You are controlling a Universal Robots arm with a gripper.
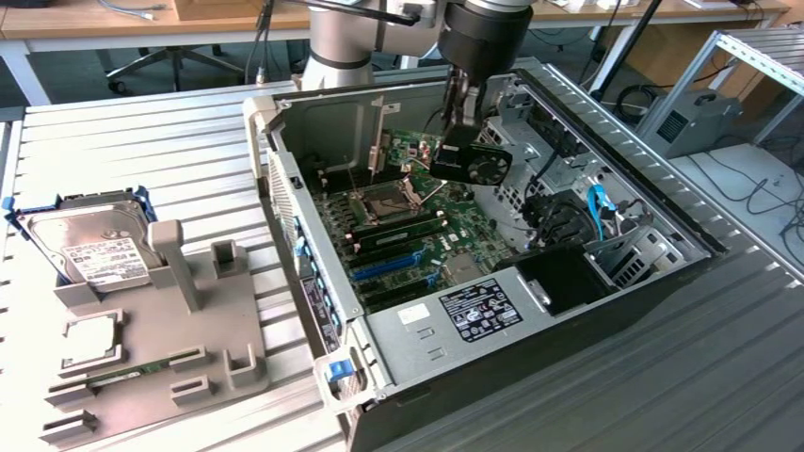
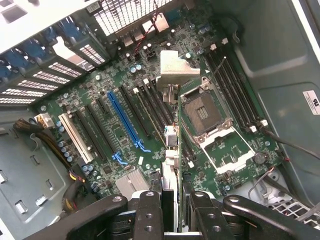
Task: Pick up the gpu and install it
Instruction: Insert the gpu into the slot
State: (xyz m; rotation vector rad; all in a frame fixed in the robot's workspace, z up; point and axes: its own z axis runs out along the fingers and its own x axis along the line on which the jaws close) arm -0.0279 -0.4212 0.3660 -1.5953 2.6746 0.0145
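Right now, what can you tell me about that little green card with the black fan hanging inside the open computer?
The small green circuit card with a round black fan hangs in the air inside the open grey computer case, above the green motherboard and touching none of it. The black claw grips it, one finger on each side. From the wrist view it is seen edge-on, a thin upright board with a silver metal end bracket at the far end, over the slots beside the processor socket.
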